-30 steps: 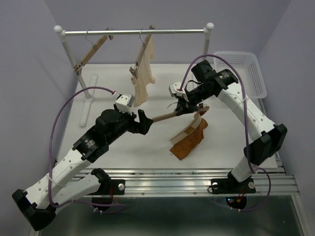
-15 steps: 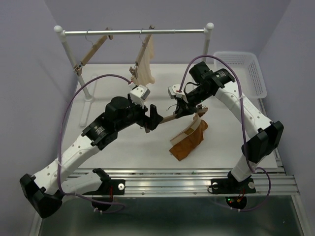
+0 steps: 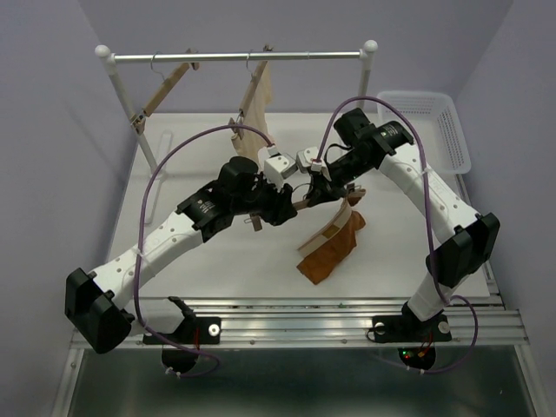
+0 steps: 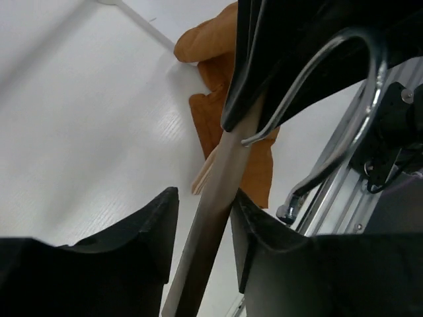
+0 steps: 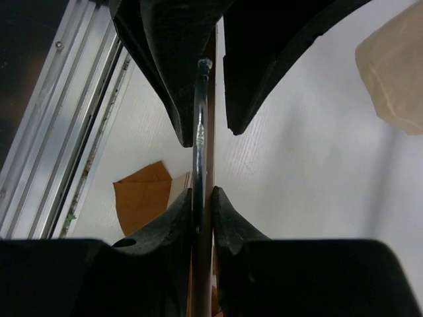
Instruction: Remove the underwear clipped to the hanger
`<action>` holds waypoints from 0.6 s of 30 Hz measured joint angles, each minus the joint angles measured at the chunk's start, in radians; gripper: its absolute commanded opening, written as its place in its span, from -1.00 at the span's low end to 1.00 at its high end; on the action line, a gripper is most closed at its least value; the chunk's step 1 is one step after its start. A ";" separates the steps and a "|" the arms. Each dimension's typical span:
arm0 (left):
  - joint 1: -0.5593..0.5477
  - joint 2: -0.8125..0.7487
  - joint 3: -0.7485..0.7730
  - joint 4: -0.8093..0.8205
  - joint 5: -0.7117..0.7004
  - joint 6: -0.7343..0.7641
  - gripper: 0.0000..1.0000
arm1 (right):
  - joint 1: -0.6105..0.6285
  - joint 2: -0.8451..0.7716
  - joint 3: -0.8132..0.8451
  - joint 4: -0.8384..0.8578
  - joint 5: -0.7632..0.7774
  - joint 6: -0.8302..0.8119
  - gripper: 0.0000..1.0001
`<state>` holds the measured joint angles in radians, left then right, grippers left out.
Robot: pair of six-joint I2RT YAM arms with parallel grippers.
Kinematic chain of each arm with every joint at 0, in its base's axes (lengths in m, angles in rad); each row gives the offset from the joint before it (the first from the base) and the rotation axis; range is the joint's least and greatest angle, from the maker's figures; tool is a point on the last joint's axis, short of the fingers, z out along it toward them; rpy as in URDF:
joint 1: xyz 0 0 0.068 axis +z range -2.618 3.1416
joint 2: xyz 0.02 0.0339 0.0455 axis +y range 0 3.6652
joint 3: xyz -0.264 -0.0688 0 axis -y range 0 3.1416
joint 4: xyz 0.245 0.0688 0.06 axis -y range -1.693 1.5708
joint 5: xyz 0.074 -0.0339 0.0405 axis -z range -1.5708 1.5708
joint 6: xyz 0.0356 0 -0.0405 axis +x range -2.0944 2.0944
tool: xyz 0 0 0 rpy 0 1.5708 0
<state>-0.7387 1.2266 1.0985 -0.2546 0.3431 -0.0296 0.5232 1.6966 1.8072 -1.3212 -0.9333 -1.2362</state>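
- My right gripper is closed on the hanger, pinching its wooden bar.
- My left gripper straddles the same bar. Bench shows through on one side, so it is not clamped.
- The underwear hangs below the right gripper, toward its near side. Its lower end rests on the bench.
- Risk: the left gripper sits on bare wood rather than a clip, so closing here would free nothing.
- Risk: the grippers are almost touching, so a careless swing could knock them together or twist the hanger loose.
- Risk: tugging the cloth with a clip shut could tear it.
- Count: three hangers, one held and two on the rail. One underwear, one cream cloth, one basket.
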 measured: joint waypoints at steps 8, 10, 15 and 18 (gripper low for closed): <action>-0.014 -0.014 -0.001 -0.006 0.095 0.079 -1.00 | -0.004 -0.003 0.002 0.024 -0.006 0.037 -0.37; -0.014 -0.021 -0.010 0.001 0.094 0.081 -1.00 | -0.003 -0.007 -0.009 0.047 -0.003 0.066 -0.15; -0.006 -0.077 -0.056 0.020 0.045 0.051 -1.00 | 0.003 -0.077 -0.110 0.212 0.054 0.198 0.67; -0.005 -0.129 -0.084 0.028 0.018 0.044 -1.00 | 0.003 -0.178 -0.204 0.314 0.111 0.269 0.88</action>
<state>-0.7441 1.0981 1.0142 -0.2268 0.3611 0.0147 0.5262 1.5188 1.6035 -1.0077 -0.8223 -0.9672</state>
